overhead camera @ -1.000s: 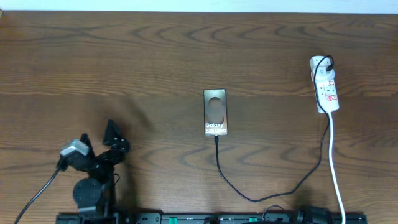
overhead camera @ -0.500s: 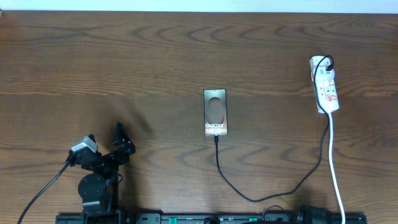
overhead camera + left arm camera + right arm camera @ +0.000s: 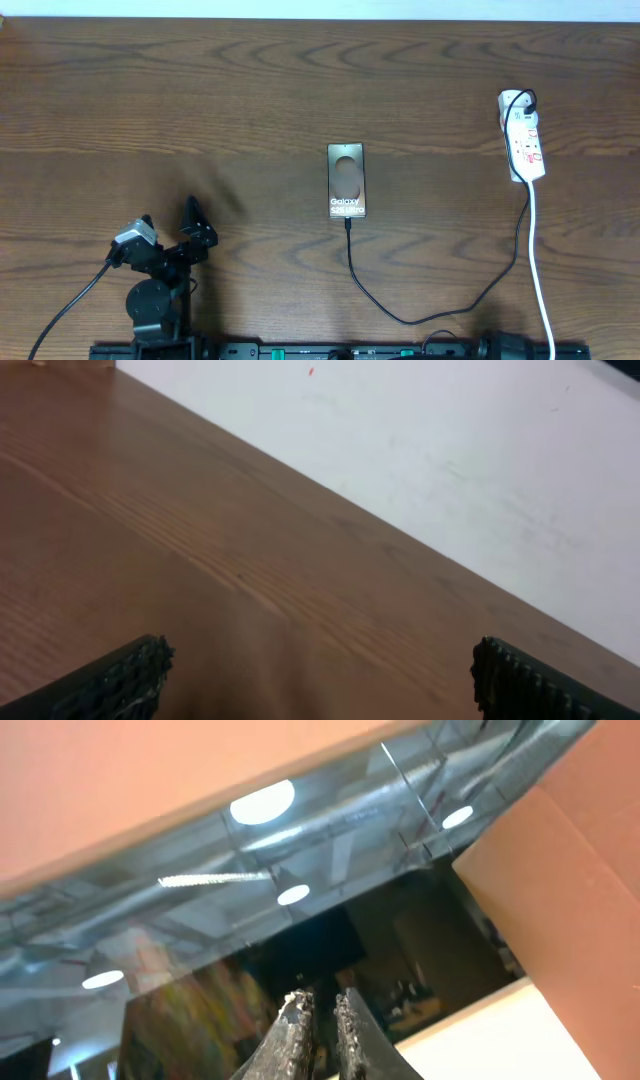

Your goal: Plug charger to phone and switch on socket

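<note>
Overhead: over the last second the left gripper (image 3: 196,228) has shifted slightly toward 4 o'clock. For the last half second it has held the same folded pose, at 8 o'clock from the phone (image 3: 346,180) and well apart from it. The phone lies flat mid-table (image 3: 200,90), unmoved. The charger (image 3: 375,300) meets the phone's 6 o'clock edge, loops low, then climbs to the socket (image 3: 525,140) at 2 o'clock, which is also unmoved. Its switch is too small to read.

Left wrist: the jaws are spread wide over bare table, holding nothing.

Right wrist: the right gripper (image 3: 322,1015) points up at ceiling lights, its jaws pressed almost together and empty.

With both arms tucked away and the tip apparently seated, the work looks finished or nearly so.
</note>
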Robot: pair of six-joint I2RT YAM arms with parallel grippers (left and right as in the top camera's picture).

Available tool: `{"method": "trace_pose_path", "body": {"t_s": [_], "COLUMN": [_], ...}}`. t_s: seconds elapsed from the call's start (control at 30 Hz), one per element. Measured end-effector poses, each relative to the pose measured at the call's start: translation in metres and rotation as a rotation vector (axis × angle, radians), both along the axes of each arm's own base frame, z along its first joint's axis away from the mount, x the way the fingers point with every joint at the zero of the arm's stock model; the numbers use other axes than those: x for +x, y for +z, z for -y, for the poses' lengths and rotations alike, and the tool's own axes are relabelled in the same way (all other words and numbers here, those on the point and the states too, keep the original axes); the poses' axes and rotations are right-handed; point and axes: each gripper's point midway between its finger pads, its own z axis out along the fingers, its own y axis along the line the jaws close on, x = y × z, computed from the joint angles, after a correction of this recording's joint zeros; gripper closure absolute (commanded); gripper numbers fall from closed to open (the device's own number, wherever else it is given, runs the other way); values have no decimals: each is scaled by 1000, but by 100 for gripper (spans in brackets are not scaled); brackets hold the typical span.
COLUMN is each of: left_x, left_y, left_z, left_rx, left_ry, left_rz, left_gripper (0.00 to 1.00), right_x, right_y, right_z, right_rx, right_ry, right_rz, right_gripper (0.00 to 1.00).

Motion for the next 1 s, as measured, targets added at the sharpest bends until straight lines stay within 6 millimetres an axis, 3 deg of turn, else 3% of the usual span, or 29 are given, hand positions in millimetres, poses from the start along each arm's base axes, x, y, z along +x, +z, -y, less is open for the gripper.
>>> {"method": "trace_pose_path", "body": {"t_s": [0.2, 0.3, 0.47, 0.77, 0.9, 1.0], "left_x": [0, 0, 0, 0, 0, 2], "left_y": [0, 0, 0, 0, 0, 0], "left_z": [0, 0, 0, 0, 2, 14], "left_rx": [0, 0, 0, 0, 0, 0], "left_ry": [-2, -2, -2, -2, -8, -58], "left_rz": [3, 3, 3, 3, 3, 3], "left_gripper": [2, 2, 2, 2, 2, 2], "right_x": [-34, -29, -20, -67, -73, -71], "right_y": [-7, -10, -13, -26, -27, -29], "right_z": [-5, -3, -1, 2, 13, 22], "right_rx": [-11, 0, 14, -13, -10, 8], "right_ry": [-6, -3, 3, 79, 107, 102], "right_rz": [85, 79, 63, 168, 180, 174], "right_gripper": [89, 84, 84, 83, 83, 83]}}
